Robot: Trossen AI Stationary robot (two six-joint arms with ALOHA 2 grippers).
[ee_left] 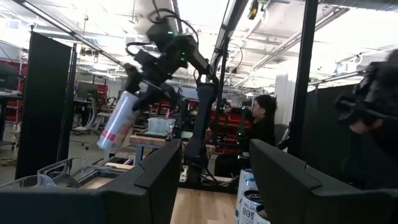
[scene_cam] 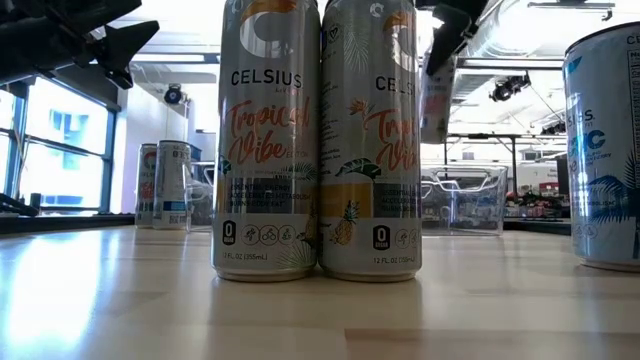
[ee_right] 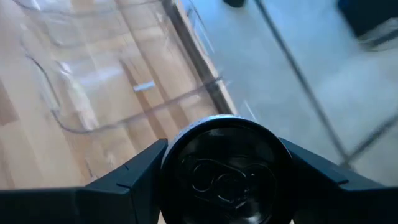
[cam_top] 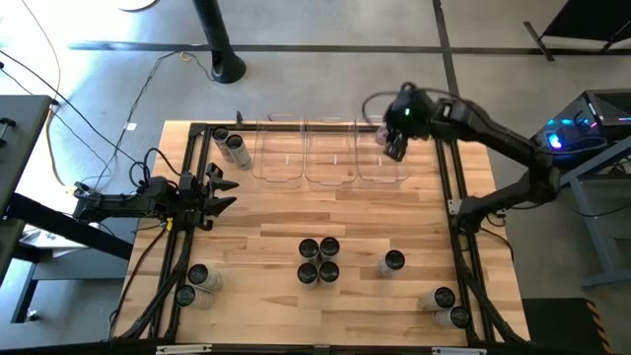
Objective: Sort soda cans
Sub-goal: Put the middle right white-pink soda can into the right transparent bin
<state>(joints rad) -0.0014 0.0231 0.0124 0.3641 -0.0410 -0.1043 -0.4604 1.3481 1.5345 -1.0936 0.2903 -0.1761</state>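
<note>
Right pincer (cam_top: 394,148) above the rightmost clear bin (cam_top: 380,173), clamped around a tilted soda can (ee_right: 225,171).

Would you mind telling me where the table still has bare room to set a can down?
The widest bare patch is the mid-table wood, between the clear bins and the cluster of four cans. The near corners are crowded with cans.

held can (ee_right: 227,168) cut off by frame edge, side label hidden, rightmost can (scene_cam: 604,150) cropped
</note>
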